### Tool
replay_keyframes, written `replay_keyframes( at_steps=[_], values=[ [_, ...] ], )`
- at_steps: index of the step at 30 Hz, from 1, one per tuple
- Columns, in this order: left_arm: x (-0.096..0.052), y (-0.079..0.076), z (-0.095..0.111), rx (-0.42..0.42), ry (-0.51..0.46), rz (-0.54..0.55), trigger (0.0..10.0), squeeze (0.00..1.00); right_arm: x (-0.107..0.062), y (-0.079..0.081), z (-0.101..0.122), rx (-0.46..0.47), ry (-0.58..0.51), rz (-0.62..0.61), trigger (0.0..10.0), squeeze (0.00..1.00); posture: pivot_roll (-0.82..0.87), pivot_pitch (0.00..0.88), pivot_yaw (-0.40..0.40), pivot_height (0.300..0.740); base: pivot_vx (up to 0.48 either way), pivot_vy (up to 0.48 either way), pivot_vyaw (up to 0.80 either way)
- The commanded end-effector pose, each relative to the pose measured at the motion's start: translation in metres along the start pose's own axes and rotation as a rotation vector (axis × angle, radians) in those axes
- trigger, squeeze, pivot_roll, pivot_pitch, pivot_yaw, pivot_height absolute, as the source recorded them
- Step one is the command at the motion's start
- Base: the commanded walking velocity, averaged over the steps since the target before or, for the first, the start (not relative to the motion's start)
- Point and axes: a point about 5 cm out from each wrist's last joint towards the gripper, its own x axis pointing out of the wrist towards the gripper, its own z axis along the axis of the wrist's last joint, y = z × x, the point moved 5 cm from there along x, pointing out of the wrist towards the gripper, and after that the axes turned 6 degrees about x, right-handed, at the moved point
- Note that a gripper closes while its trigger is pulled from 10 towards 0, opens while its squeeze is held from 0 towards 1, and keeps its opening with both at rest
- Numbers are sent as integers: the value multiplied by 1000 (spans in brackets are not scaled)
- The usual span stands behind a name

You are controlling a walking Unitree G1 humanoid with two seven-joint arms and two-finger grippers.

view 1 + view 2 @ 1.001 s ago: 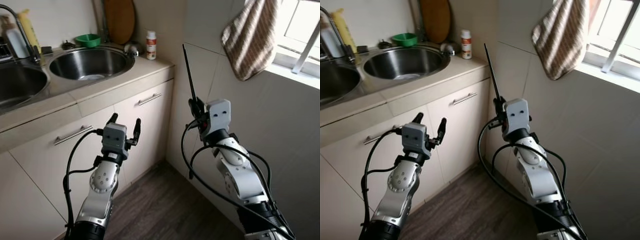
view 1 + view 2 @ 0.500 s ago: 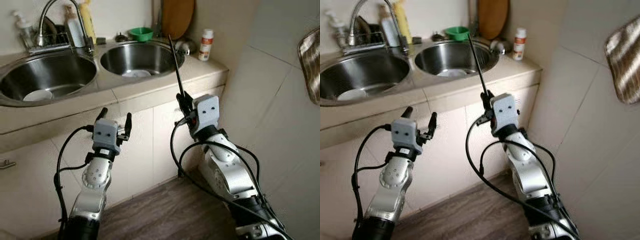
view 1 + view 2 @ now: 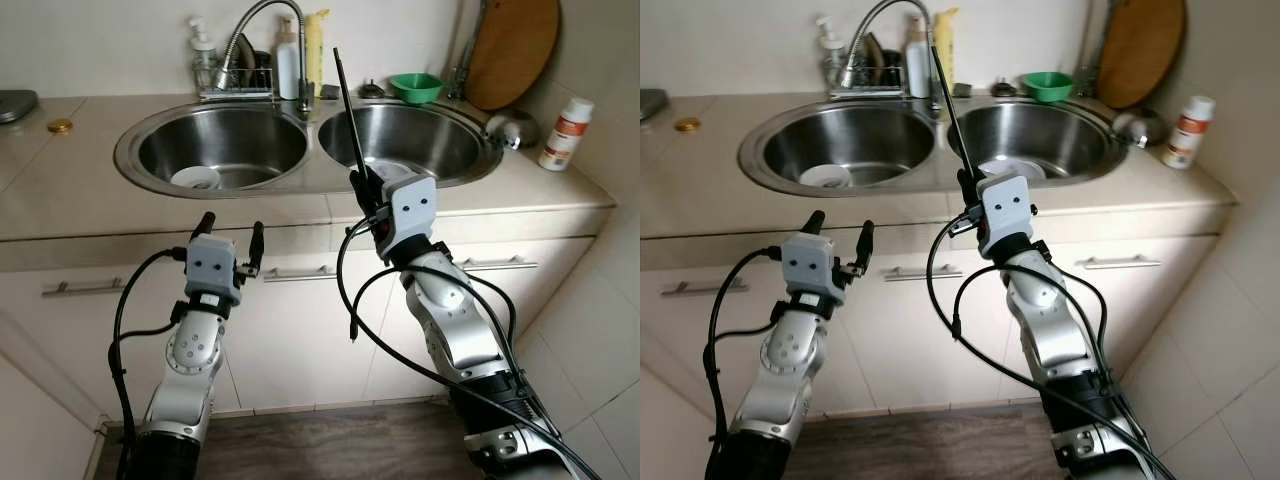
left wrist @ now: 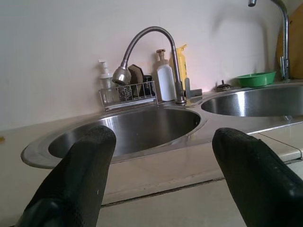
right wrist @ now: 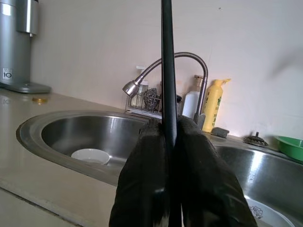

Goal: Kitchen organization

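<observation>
A thin black stick stands upright, clenched in the right gripper before the double sink (a white bowl inside). The left gripper hovers released, near the beige counter; cupboards below.

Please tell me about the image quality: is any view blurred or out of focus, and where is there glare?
Left eye view: sharp, evenly lit; soft glare inside the right sink basin. Left wrist view: the left hand has large, soft-edged fingers; the faucet behind is in focus. Right wrist view: the right hand and the black rod are dark against a bright wall.
</observation>
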Motion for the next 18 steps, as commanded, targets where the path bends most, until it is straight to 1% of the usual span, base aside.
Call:
replay_keyframes(
  at_steps=[1,7,12,14,18],
  values=[
    [2,-10,7,-10,-22,-25,10000,0,2,-17,6,-4,-24,-60,0,0,76,0,-17,740,277,0,0],
    [2,-10,7,-10,-21,-24,10000,0,4,-24,9,14,-37,-98,0,0,77,0,-20,740,276,0,0],
    [1,-10,7,-12,-21,-24,10000,0,5,-29,5,44,-29,-128,0,0,76,0,-20,740,277,0,0],
    [1,-10,7,-14,-22,-24,10000,0,6,-31,5,45,-28,-140,0,0,76,0,-20,740,277,0,-587],
    [2,-10,8,-13,-24,-23,10000,0,6,-36,6,42,-33,-162,0,0,76,0,-20,740,276,0,0]
  ],
)
